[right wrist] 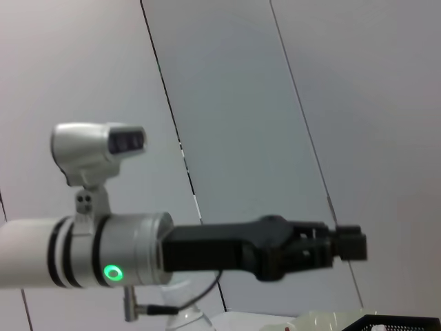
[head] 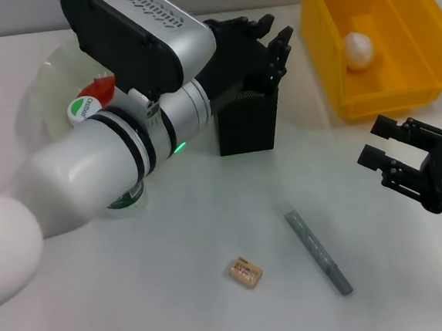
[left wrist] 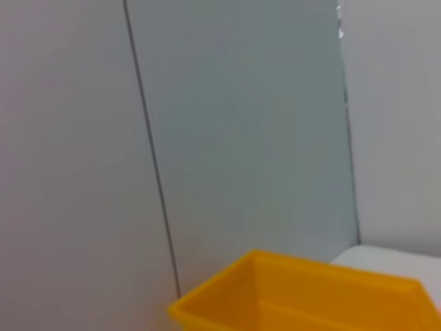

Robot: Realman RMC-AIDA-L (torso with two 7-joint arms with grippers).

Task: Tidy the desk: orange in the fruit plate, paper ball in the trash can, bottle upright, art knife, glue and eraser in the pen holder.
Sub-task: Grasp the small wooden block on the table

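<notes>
My left gripper [head: 275, 31] hangs mostly closed just above the black mesh pen holder [head: 247, 124]; the right wrist view shows it side-on [right wrist: 355, 245]. The grey art knife [head: 317, 251] and the tan eraser [head: 246, 272] lie on the table in front. My right gripper [head: 380, 145] hovers open and empty at the right, beyond the knife. A paper ball [head: 358, 49] lies inside the yellow trash can [head: 326, 40]. The red-orange orange [head: 98, 87] sits in the pale fruit plate [head: 52, 76], partly behind my left arm. The bottle [head: 84, 109] stands under that arm, mostly hidden. The glue is in the pen holder.
My left arm stretches across the left half of the table and covers much of the plate. The trash can [left wrist: 310, 296] shows in the left wrist view in front of a grey wall panel. The pen holder's rim [right wrist: 403, 321] is at the right wrist view's corner.
</notes>
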